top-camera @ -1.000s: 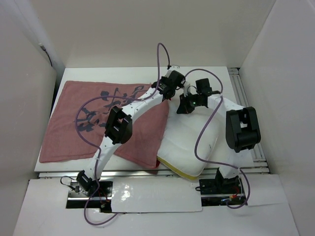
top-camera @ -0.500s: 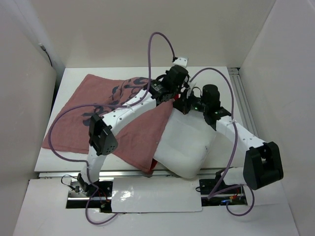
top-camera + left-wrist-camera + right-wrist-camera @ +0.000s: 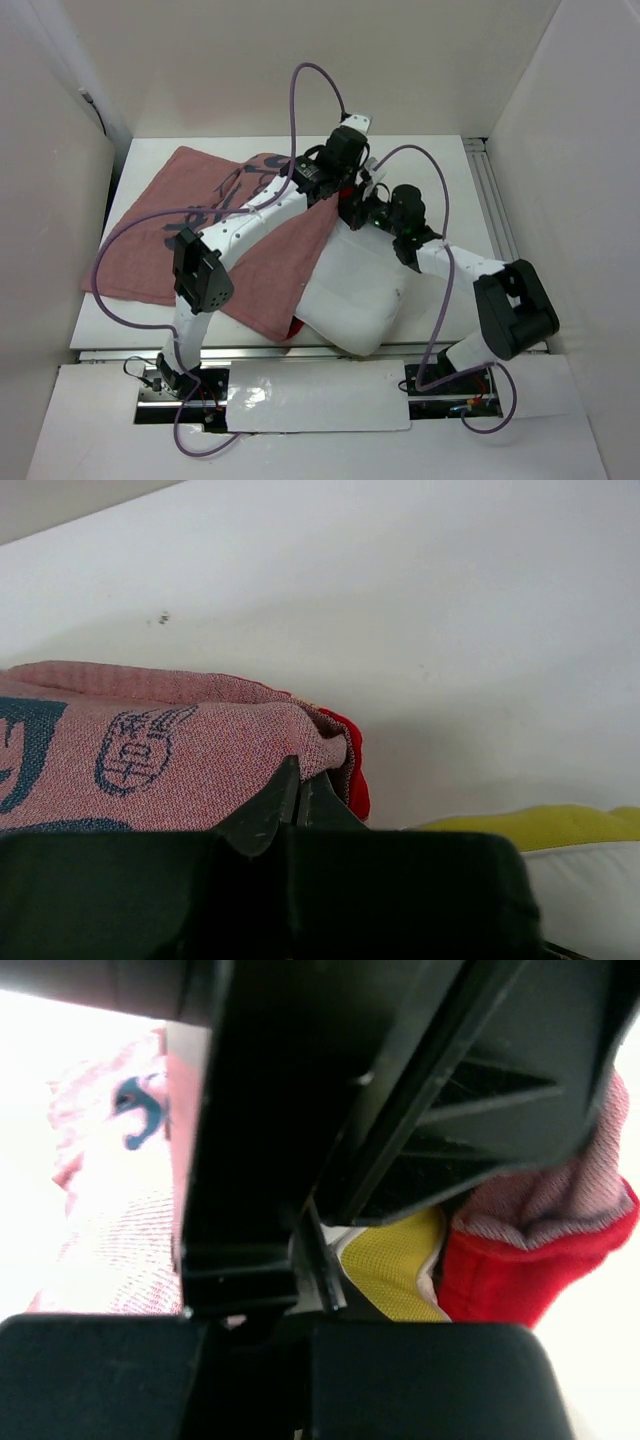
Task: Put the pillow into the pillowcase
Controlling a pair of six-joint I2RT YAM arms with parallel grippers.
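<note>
The pillowcase (image 3: 200,235) lies pink side up across the left half of the table, its right edge bunched and lifted. My left gripper (image 3: 340,188) is shut on that edge; in the left wrist view the gripper (image 3: 300,770) pinches the pink cloth (image 3: 150,750), with the red lining (image 3: 358,785) showing beside it. The white pillow (image 3: 350,290) lies to the right, its far corner at the opening. My right gripper (image 3: 362,212) is shut at that corner; in the right wrist view the gripper (image 3: 312,1245) is beside the pillow's yellow piping (image 3: 395,1270) and the red lining (image 3: 530,1270).
White walls box the table (image 3: 430,160) in on three sides. A metal rail (image 3: 495,200) runs along the right edge. The left arm's purple cable (image 3: 300,90) loops high over the back. The near edge of the pillow overhangs the table's front rail (image 3: 130,350).
Both grippers have risen together. The pillow has slid left with the right gripper. The pillowcase's right edge has risen and bunched, and the right arm's elbow has swung out and back.
</note>
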